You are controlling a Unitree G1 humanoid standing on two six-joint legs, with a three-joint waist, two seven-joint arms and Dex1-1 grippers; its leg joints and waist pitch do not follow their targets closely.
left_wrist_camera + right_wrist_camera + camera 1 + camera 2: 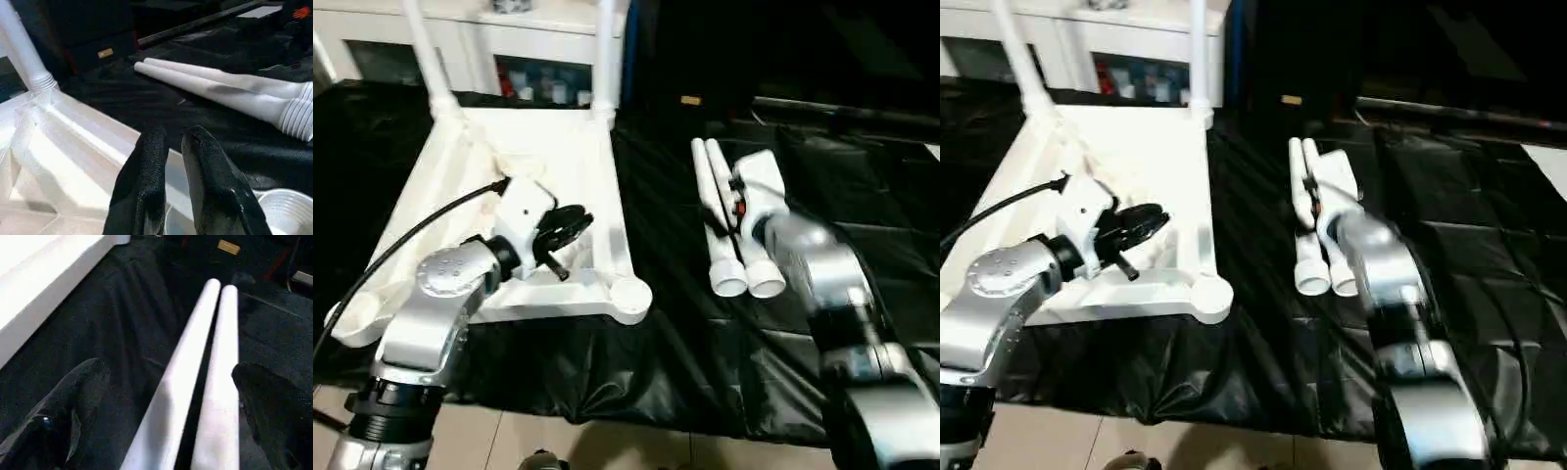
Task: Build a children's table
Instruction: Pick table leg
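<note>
A black sheet is covering the worktop across most of the head views. On it, in the left half of the frame, the white table top is lying upside down, its ribbed underside facing up. Two legs are already standing in its far corner sockets: one leg is rising at the upper left, the other leg at upper centre. A near corner socket is sitting open at lower centre, at the table top's edge.

Behind the table top, along the upper left edge, a white cabinet with glass doors is showing.

Right of centre, two loose legs are lying side by side on the sheet, touching, their ribbed ends pointing toward the camera.

The left tool is hovering over the near part of the table top; its black fingers are standing narrow, just a slim gap between them, with nothing gripped. The right tool is sitting over the loose pair, jaws spread wide, one finger on each side of the two legs without closing on them.
</note>
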